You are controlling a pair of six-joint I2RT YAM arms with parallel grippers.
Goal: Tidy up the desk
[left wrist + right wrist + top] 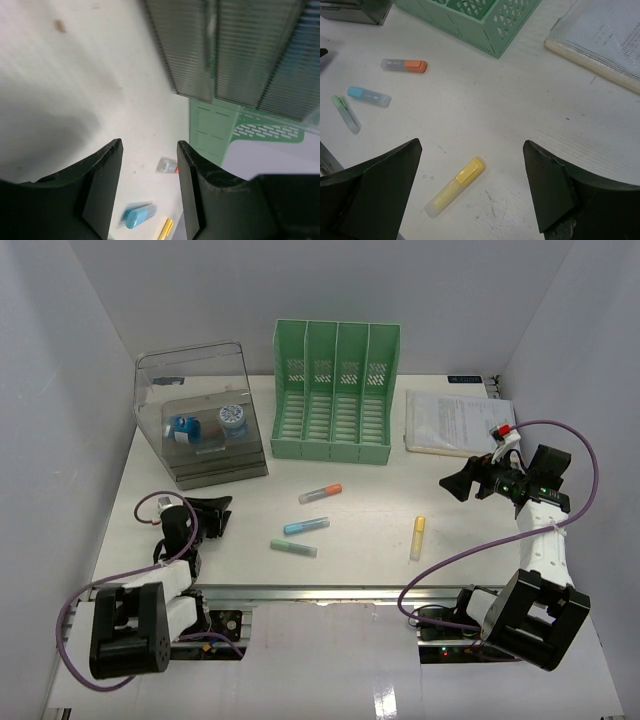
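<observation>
We are treating the large flat white desk (380, 540), lying beneath every item, as rigid and unliftable, and judging its light, slick yellow plastic highlighter (456, 186) best pinched mid-barrel; left gripper (149, 150) and right gripper (471, 145) are both gaping, empty.

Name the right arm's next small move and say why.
Probably lower the open right gripper onto the yellow plastic highlighter pen and close on it. The pen lies loose on the large flat white desk, framed between the spread jaws. The gripper holds nothing, and nothing crowds the pen.
</observation>
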